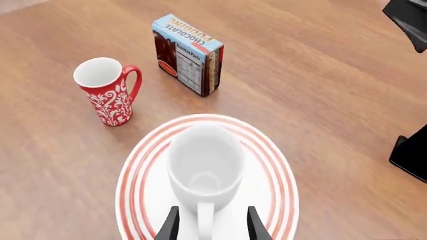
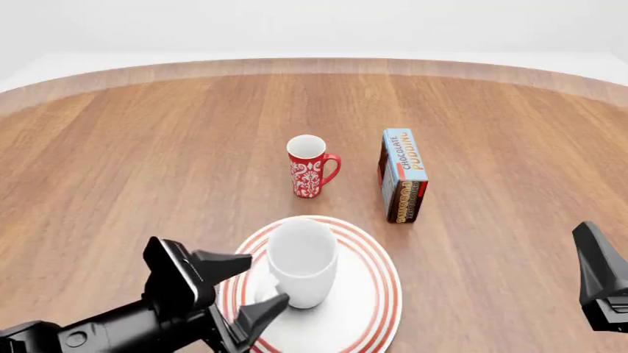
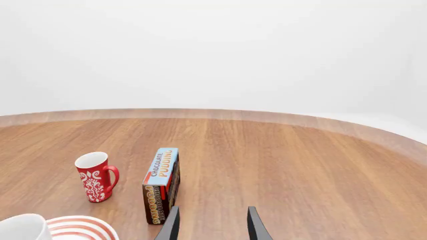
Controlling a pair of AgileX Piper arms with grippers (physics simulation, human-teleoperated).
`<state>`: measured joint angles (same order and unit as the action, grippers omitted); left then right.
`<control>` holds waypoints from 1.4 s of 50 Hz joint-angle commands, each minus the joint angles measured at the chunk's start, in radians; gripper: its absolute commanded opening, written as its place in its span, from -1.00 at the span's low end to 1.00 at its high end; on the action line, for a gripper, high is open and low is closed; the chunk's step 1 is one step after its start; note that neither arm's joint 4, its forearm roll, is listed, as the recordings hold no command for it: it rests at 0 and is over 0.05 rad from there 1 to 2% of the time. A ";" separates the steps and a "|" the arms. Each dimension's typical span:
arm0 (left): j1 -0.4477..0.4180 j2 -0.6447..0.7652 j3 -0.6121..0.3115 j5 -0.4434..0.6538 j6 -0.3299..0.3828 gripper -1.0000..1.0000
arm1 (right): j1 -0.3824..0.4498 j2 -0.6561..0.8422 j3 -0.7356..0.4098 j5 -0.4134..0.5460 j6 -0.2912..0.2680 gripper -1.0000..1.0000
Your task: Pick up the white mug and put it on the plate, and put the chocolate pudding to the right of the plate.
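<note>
Wooden table: white mug upright on plate. Left claw open astride its handle. Chocolate pudding beyond plate, beside red mug. Right claw open, empty.

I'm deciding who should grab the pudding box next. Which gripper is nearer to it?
Neither clearly: the right gripper is apart beside the pudding box, free; the left gripper is at the white mug on the plate.

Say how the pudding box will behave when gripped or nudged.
The pudding box stands upright on a narrow base, so a high push would probably tip it. Its flat sides should suit a gripper, though they look like card and may dent. It likely weighs little.
</note>
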<state>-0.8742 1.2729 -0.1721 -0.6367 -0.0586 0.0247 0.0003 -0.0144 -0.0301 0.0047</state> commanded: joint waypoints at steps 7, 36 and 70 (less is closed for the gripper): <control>0.001 -0.206 -0.041 0.192 0.050 1.00 | 0.000 0.000 0.000 0.000 0.000 1.00; 0.048 -0.509 -0.126 0.454 0.149 1.00 | 0.000 0.000 0.000 0.000 0.001 1.00; 0.308 -0.878 -0.141 0.676 0.186 1.00 | 0.000 0.000 0.002 -0.008 -0.011 1.00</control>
<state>-0.6663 0.4976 -0.3208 -0.0129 0.1280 0.0250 0.0002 -0.0128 -0.0370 -0.0056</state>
